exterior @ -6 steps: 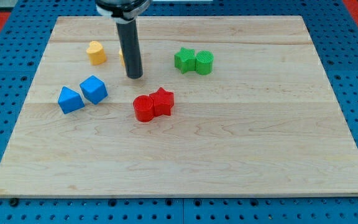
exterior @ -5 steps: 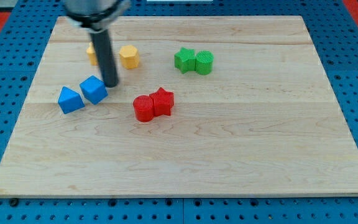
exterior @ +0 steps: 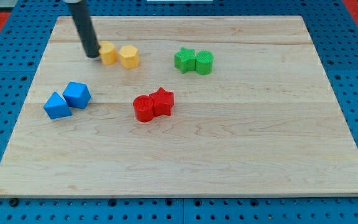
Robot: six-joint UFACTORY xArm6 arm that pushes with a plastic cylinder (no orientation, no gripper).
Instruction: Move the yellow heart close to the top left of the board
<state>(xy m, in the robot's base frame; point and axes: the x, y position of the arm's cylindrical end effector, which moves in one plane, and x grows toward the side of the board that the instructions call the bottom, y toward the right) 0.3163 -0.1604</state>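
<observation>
My tip [exterior: 92, 55] stands in the upper left of the frame, touching the left side of the yellow heart [exterior: 107, 53]. The yellow hexagon [exterior: 128, 56] sits just right of the heart. Further right, the green star [exterior: 183, 60] touches the green cylinder [exterior: 204, 62]. Lower left, the blue triangle [exterior: 56, 106] touches the blue cube [exterior: 77, 94]. Near the centre, the red cylinder [exterior: 143, 108] touches the red star [exterior: 163, 101]. All rest on the board [exterior: 229, 155].

Straight dark rod, matte black, cylindrical; my tip [exterior: 92, 55] blunt, rounded.
</observation>
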